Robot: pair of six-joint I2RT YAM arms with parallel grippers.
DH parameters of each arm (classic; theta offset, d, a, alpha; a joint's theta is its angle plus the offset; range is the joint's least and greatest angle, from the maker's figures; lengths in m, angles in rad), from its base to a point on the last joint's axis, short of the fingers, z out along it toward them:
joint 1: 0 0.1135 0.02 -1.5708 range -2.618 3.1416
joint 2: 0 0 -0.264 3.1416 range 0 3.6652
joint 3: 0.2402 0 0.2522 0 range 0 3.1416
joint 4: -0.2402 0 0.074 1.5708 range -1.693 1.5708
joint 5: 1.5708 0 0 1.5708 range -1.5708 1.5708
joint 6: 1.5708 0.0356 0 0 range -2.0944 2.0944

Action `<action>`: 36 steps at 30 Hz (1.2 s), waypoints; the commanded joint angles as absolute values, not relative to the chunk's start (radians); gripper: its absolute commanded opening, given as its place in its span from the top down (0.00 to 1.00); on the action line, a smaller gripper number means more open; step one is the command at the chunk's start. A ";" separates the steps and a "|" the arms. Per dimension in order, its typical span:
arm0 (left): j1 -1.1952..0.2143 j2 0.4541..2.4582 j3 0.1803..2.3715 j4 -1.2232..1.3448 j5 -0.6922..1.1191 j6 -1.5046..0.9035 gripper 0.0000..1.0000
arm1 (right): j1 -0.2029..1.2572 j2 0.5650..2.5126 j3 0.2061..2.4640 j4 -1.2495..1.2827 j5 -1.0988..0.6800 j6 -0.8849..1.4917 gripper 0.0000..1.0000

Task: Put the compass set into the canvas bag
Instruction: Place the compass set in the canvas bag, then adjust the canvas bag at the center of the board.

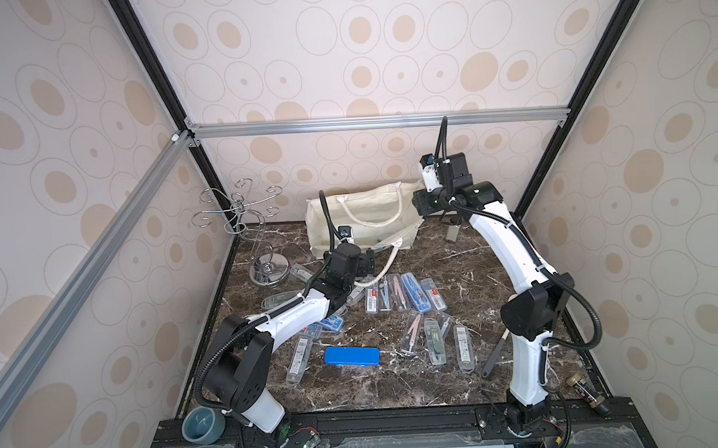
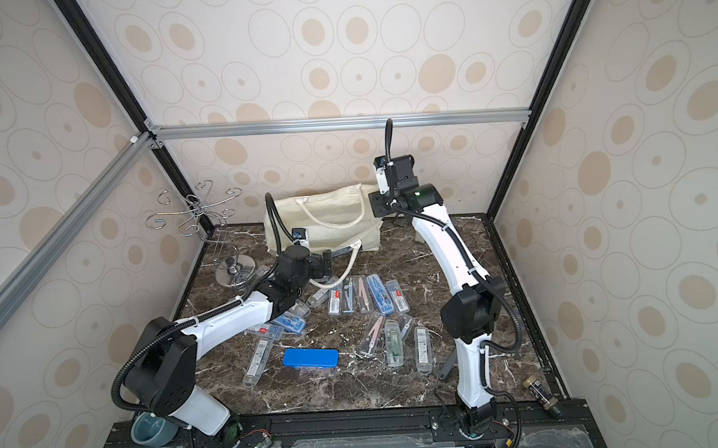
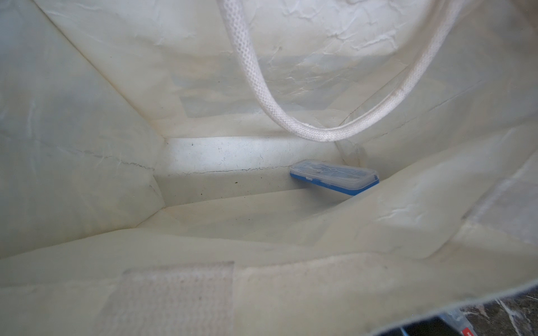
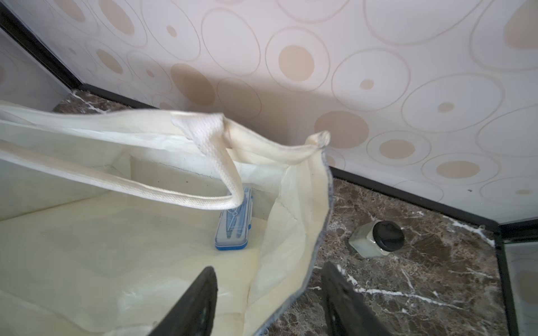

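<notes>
The cream canvas bag [image 1: 373, 203] [image 2: 327, 209] stands upright at the back of the marble table, mouth upward. One compass set [image 3: 334, 176] [image 4: 234, 227], a clear case on a blue base, lies inside near the bag's bottom. Several more compass sets [image 1: 414, 293] lie on the table in front. My left gripper [image 1: 369, 261] sits at the bag's mouth; canvas hides its fingers in the left wrist view. My right gripper [image 4: 269, 270] is open, one finger inside the bag [image 4: 87, 247] and one outside, straddling its side edge.
A wire cup stand [image 1: 240, 222] rises at the back left. A small black-lidded jar [image 4: 375, 238] stands right of the bag. A blue tin [image 1: 352, 355], a black-handled tool [image 1: 494, 354], a teal roll [image 1: 203, 425] and a small bottle [image 1: 585, 388] lie nearer the front.
</notes>
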State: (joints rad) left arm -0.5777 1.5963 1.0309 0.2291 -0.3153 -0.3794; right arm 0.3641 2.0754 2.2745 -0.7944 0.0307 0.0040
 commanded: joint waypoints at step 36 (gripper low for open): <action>-0.567 1.613 1.168 0.184 -0.299 -0.289 0.00 | 0.299 2.010 2.343 -1.193 0.224 0.105 1.00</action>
